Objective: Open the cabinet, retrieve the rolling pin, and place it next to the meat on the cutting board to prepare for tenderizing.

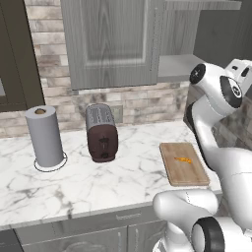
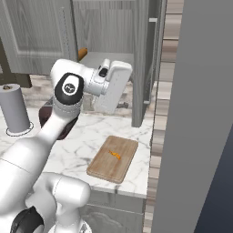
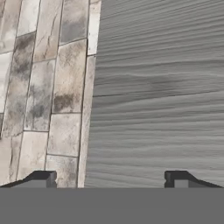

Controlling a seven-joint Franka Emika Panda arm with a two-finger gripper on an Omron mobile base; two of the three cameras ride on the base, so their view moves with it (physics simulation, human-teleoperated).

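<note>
The grey wood-grain cabinet [image 1: 113,39] hangs over the counter. Its left door is shut and its right door [image 2: 142,63] is swung open, showing the grey shelf [image 2: 111,59]. An orange end of the rolling pin [image 2: 82,53] peeks out on that shelf, behind my arm. The light brown cutting board [image 2: 113,158] lies on the marble counter with the small orange meat [image 2: 115,155] on it. The board [image 1: 183,163] and meat [image 1: 183,159] sit right of the toaster. My gripper [image 2: 121,105] hangs below the shelf, above the counter. In the hand view the gripper [image 3: 110,179] is open and empty, facing a wood-grain panel [image 3: 162,96] and brick wall.
A dark red toaster [image 1: 102,132] and a paper towel roll [image 1: 45,136] stand on the counter left of the board. A dark brown cabinet [image 1: 15,54] is at far left. A tall grey panel [image 2: 200,113] walls off the right side, close to the open door.
</note>
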